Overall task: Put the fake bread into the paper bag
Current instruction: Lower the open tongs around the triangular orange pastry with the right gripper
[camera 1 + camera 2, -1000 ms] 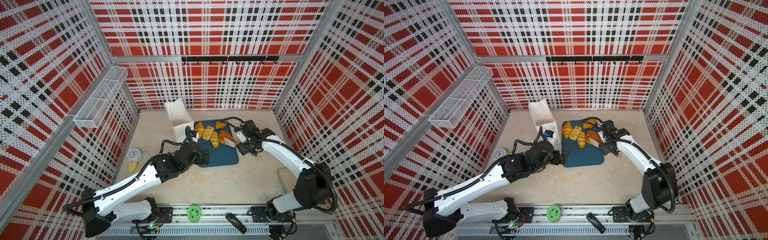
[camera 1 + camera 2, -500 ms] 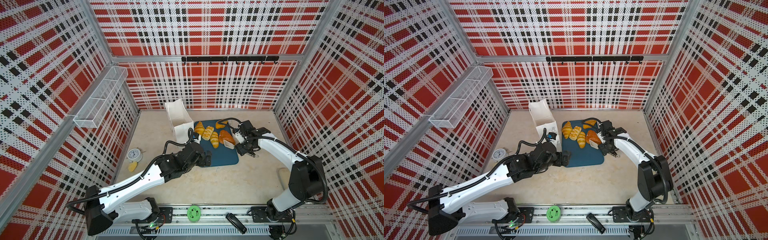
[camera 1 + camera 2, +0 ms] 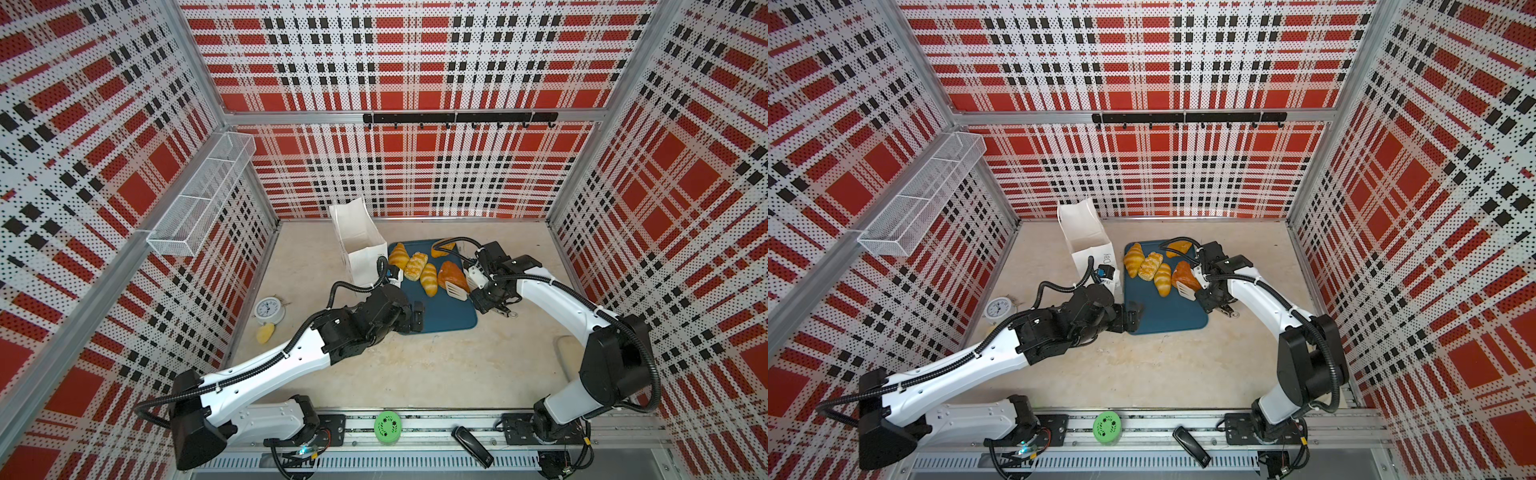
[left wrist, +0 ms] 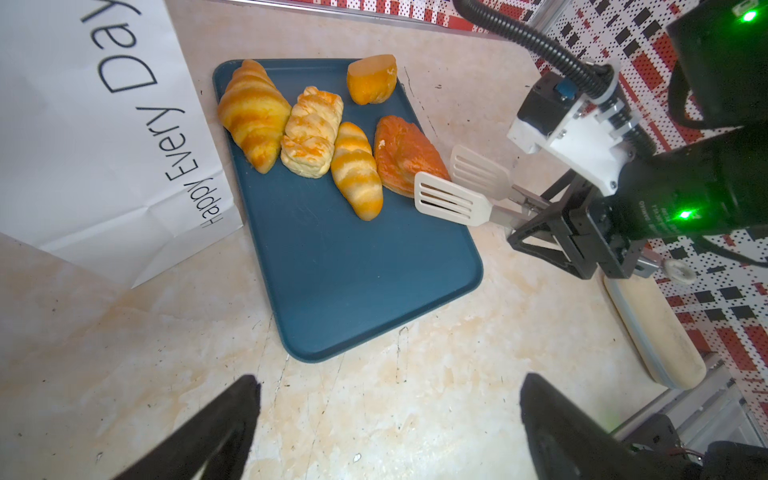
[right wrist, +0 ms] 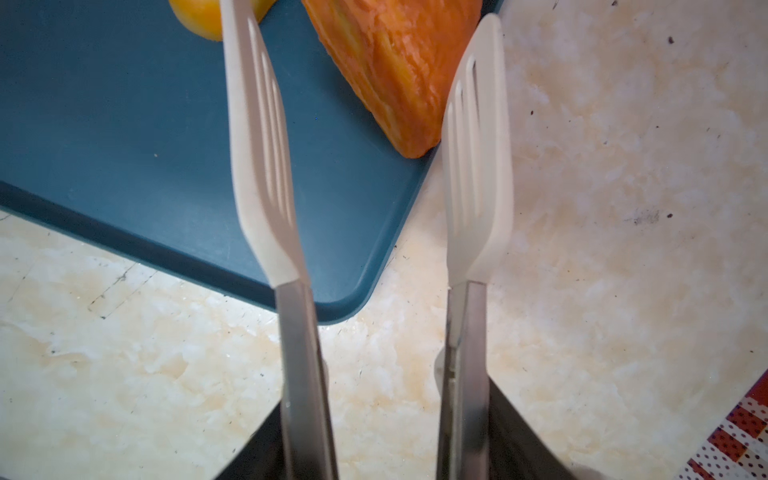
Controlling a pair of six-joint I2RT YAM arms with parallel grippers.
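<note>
Five pieces of fake bread [image 3: 428, 278] lie on the dark-teal tray [image 4: 353, 270]: reddish-brown triangular pastry [image 4: 405, 160], striped loaf [image 4: 357, 170], pale plaited bun [image 4: 311, 133], croissant [image 4: 253, 112], orange wedge [image 4: 372, 79]. The triangular pastry lies just ahead of the right gripper [image 4: 540, 224], which is clamped on the handles of white slotted tongs [image 4: 457, 195]. The blades stand apart, either side of the pastry's pointed end; contact cannot be confirmed. The paper bag [image 4: 83, 145] stands ahead of the left gripper [image 4: 390, 415], just beside the tray. That gripper is spread wide and empty, above the table [image 4: 124, 332] off the tray's near corner.
</note>
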